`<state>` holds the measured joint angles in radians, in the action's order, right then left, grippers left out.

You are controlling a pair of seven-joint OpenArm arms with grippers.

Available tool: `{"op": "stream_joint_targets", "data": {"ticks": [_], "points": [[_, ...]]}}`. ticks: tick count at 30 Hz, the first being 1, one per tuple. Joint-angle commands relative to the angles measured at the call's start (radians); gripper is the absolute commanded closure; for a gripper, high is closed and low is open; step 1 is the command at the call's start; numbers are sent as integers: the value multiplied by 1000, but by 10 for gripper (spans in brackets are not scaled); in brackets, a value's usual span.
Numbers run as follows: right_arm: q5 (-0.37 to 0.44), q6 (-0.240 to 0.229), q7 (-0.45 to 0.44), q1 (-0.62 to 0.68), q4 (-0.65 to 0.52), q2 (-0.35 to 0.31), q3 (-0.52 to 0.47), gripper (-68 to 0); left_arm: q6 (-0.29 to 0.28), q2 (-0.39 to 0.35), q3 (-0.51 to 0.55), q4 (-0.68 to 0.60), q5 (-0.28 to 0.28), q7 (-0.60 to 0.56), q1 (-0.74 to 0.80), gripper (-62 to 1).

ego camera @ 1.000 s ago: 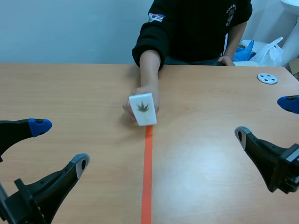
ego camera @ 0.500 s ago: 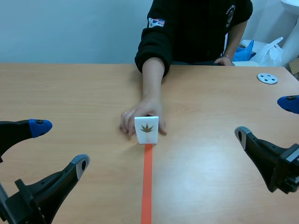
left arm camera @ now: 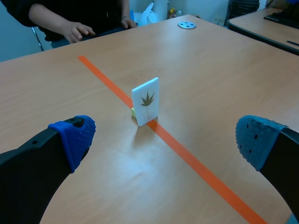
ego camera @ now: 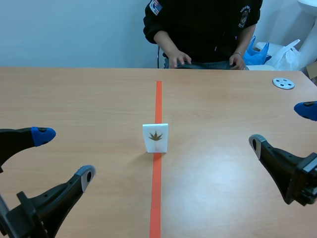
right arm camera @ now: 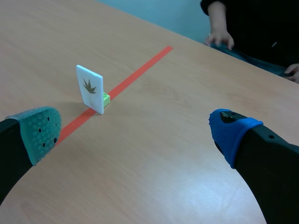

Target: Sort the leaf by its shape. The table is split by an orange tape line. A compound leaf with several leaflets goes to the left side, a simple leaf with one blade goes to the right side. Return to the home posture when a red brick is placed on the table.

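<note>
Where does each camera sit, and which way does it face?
Scene view: between left gripper and right gripper, which show low, facing the person across the table.
Left wrist view: behind the left gripper, looking down at the card; its open fingers show.
Right wrist view: behind the right gripper, likewise.
All three share the card on the tape.

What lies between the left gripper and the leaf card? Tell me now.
Only bare table and a stretch of the orange tape line. The left wrist view shows the open left gripper apart from the upright leaf card.
</note>
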<state>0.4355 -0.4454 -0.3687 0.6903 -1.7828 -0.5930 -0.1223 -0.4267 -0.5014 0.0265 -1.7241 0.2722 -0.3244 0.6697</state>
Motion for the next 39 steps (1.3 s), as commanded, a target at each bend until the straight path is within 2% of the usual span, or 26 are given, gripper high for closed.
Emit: {"op": "stream_joint_targets", "data": {"ticks": [1,4,10,14,18,23,29,32,39], "points": [[14,3,-16,-12,-2,-10,-1,-679,-5,0,6,-24,4,-3,-6,-623],[14,3,-16,-12,-2,-10,-1,-679,-5,0,5,-23,4,11,-8,-623],[14,3,-16,-12,-2,-10,-1,-679,-5,0,-24,26,-32,11,-84,-623],[14,3,-16,-12,-2,-10,-1,-679,-5,0,-84,118,-34,7,-173,-623],[14,3,-16,-12,-2,-10,-1,-679,-3,5,-163,233,-77,-1,-285,-623],[14,3,-19,-12,-2,-10,-1,-679,2,13,-267,382,-84,-47,-434,-623],[14,3,-19,-12,-2,-10,-1,-679,30,74,-364,562,-137,-79,-599,-623],[14,3,-19,-12,-2,-10,-1,-679,67,109,-415,652,-169,-103,-672,-623],[14,3,-19,-12,-2,-10,-1,-679,146,195,-520,837,-186,-153,-825,-623]]}}
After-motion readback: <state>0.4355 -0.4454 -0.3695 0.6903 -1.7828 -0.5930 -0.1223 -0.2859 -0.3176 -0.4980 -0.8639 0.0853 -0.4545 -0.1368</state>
